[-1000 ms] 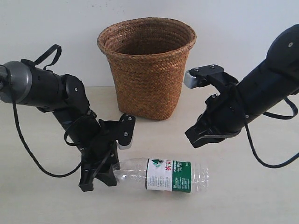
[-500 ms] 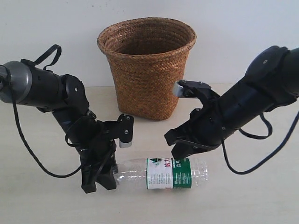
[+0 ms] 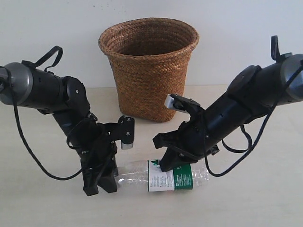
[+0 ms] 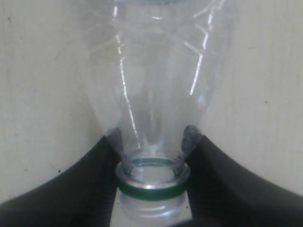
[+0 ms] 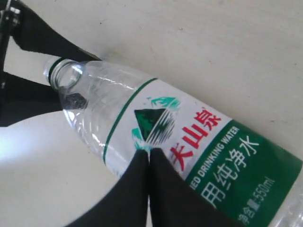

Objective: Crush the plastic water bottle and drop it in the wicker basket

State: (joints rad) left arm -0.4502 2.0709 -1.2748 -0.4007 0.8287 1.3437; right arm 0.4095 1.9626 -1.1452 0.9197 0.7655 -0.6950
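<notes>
Two arms now meet the plastic water bottle (image 3: 173,177), lying before the wicker basket (image 3: 149,71); the left gripper (image 3: 105,182) clamps its neck; the right gripper (image 3: 166,163), fingers together and empty, has swung down onto the label, so crushing seems imminent.

Soft even light; glare streaks on plastic water bottle (image 4: 156,71).

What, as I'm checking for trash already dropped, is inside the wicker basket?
Inside the wicker basket, only bare upper wall shows; its front hides the bottom. The plastic water bottle lies outside.
</notes>
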